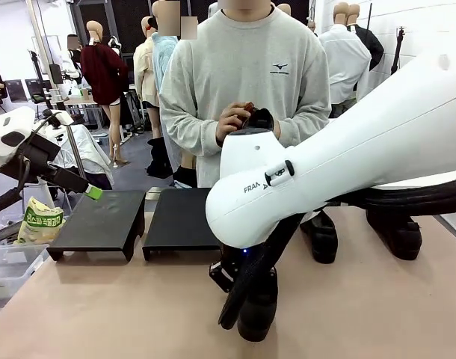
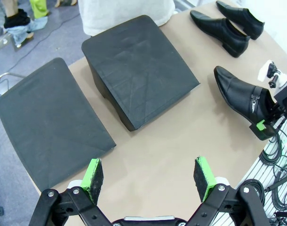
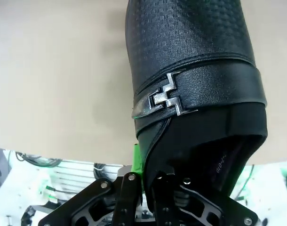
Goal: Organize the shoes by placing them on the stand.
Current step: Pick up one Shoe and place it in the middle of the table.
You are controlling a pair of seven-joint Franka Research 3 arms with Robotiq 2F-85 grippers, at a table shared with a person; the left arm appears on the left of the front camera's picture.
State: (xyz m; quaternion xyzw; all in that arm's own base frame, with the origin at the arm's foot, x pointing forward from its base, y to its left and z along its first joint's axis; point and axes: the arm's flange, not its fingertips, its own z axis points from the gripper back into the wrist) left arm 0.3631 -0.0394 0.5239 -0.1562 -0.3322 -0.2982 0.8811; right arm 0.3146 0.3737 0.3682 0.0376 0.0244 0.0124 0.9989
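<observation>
1. The right arm (image 1: 362, 142) reached across the middle and bent down to the bench (image 2: 181, 141). Its right end effector (image 3: 144, 165) was clamped tight on the heel collar of the held shoe (image 3: 190, 52), with a green pad (image 3: 135, 157) against the outside.
2. The left end effector (image 2: 148, 176) hung above the bench looking down, jaws spread wide with nothing between them.
3. The held shoe was black with a pebbled-grain upper, a smooth strap and a silver zigzag buckle (image 3: 164, 100). Its toe pointed away from the right end effector. Couldn't tell if the sole touched the bench.
4. Two more shoes (image 2: 223, 30) (image 2: 240, 18), glossy and pointy-toed, lay side by side well past the right end effector.
5. The first stand (image 2: 49, 122) sat just ahead of the left end effector, and the second stand (image 2: 139, 70) was beside it, a bit farther out. Both tops were bare.
6. For writing, "FRA" (image 1: 252, 187) was readable on the right arm's shell. The print inside the shoe collar and the sweatshirt logo (image 1: 279, 69) on the person were too small to read.
</observation>
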